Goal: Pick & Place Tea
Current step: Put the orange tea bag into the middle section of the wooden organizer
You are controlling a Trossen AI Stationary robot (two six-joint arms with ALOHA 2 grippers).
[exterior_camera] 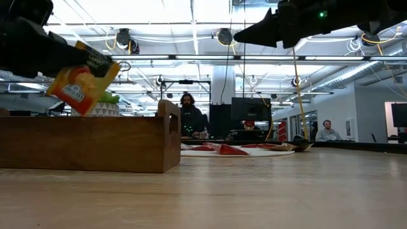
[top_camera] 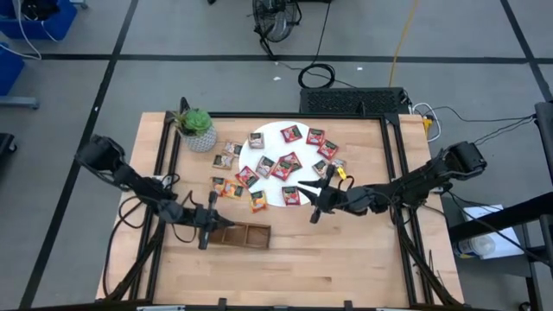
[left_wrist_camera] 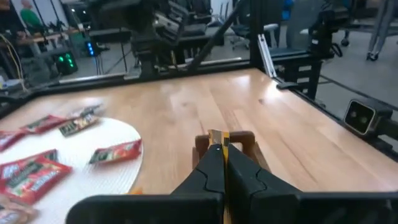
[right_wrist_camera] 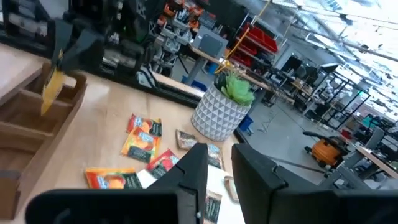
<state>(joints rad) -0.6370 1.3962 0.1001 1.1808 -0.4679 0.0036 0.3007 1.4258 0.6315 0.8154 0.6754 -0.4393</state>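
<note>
My left gripper (top_camera: 216,228) is shut on an orange-yellow tea sachet (exterior_camera: 82,79), held above the left end of the long brown wooden tray (top_camera: 244,235). My right gripper (top_camera: 309,199) is open and empty. It hovers over the near right edge of the white disc (top_camera: 309,177). Several tea sachets, mostly red (top_camera: 287,164), lie flat on the disc. A few orange ones (top_camera: 232,188) lie on the table to the disc's left. My left gripper pinches the orange-yellow sachet by its upper edge (left_wrist_camera: 219,138) between its two shut fingers. The sachet hangs tilted below the fingers (right_wrist_camera: 51,87), lifted clear of the tray (exterior_camera: 89,143).
A small green potted plant (top_camera: 197,128) stands at the far left, next to the loose sachets. A black frame (top_camera: 390,155) runs round the table's sides. Bare wood lies near and right of the tray. People sit in the room beyond the table.
</note>
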